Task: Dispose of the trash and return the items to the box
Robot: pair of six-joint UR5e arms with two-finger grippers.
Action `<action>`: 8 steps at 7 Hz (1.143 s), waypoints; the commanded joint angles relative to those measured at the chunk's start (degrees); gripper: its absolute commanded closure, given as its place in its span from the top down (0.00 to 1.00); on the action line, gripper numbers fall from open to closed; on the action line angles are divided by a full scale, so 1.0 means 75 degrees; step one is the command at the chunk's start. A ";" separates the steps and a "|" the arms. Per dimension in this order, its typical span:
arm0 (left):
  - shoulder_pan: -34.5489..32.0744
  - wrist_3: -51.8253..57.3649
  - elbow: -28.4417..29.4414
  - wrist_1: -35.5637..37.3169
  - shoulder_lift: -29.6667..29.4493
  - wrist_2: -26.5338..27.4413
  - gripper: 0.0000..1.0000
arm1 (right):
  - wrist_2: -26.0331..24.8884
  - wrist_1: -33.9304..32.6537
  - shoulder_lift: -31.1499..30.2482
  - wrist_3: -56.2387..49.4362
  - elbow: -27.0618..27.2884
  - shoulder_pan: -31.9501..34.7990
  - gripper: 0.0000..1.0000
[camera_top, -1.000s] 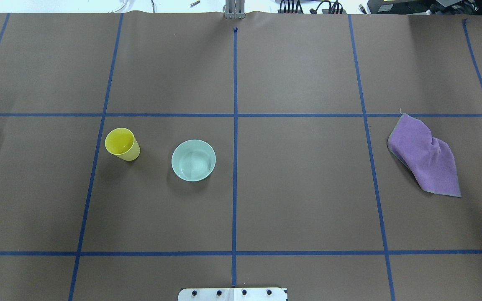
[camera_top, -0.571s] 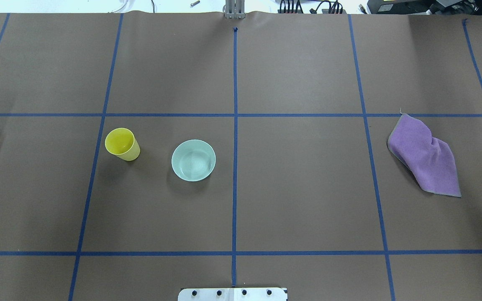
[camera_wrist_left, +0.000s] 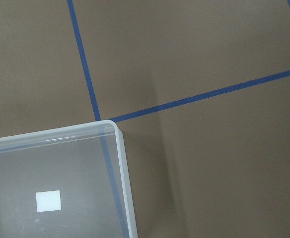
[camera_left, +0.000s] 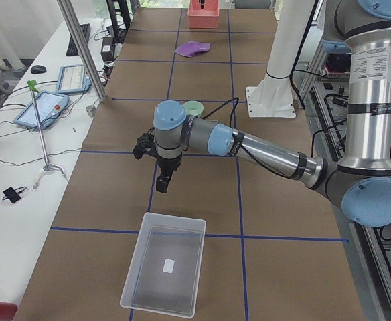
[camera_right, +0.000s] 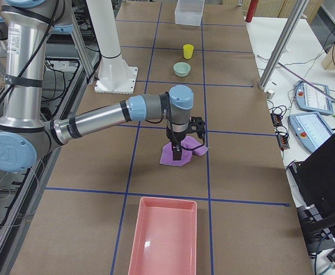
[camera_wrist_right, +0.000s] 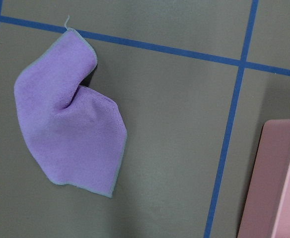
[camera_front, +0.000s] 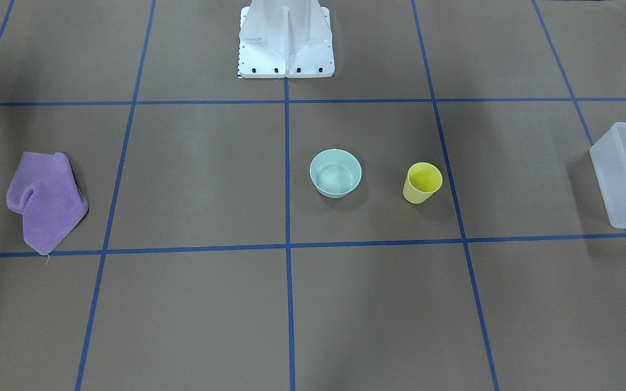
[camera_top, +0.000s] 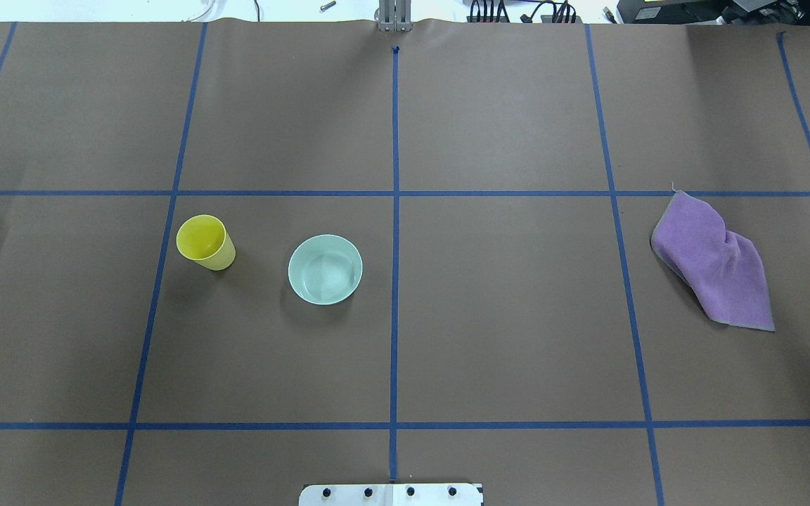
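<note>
Two items, small yellow plastic cup (camera_top: 205, 242) and pale mint-green round bowl (camera_top: 325, 269), stood apart, left of frame centre; left gripper (camera_left: 162, 186) and right gripper (camera_right: 177, 153) were far apart.

Silver arms (camera_left: 269, 150), blue joints (camera_left: 169, 117), black left pincer (camera_left: 163, 186)

The overhead camera looks forward and down on the table (camera_top: 517, 316); the front one faces it steeply, both sharing the cup (camera_top: 206, 242) and bowl (camera_top: 325, 269). The end cameras look along the table. Each wrist camera looks closely down: box (camera_wrist_left: 119, 148) corner beneath the left gripper (camera_left: 163, 183), cloth (camera_wrist_right: 68, 124) beneath the right gripper (camera_right: 177, 154).
</note>
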 commanded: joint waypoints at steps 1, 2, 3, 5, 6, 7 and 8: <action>0.1522 -0.2550 -0.0019 -0.0062 -0.0731 0.0121 0.97 | 0.0001 0.0012 0.0068 0.0028 0.0001 0.0000 1.00; 0.2378 -0.3638 -0.0089 -0.0085 -0.1061 0.0493 0.97 | 0.0001 0.0198 0.0057 0.0040 0.0001 0.0000 1.00; 0.2909 -0.4612 -0.0124 -0.0074 -0.1575 0.0647 0.97 | 0.0001 0.0258 0.0057 0.0028 -0.0057 -0.0011 1.00; 0.3753 -0.5720 0.0062 -0.0062 -0.2421 0.0788 0.97 | 0.0094 0.0258 0.0057 0.0028 -0.0070 -0.0011 1.00; 0.3827 -0.5746 0.0307 -0.0085 -0.2528 0.0894 0.97 | 0.0095 0.0258 0.0057 0.0028 -0.0128 -0.0011 1.00; 0.3991 -0.5920 0.0762 -0.0167 -0.2785 0.0907 0.97 | 0.0176 0.0258 0.0057 0.0028 -0.0128 -0.0011 1.00; 0.4155 -0.6363 0.1230 -0.0724 -0.2950 0.0895 0.97 | 0.0258 0.0258 0.0057 0.0028 -0.0128 -0.0011 1.00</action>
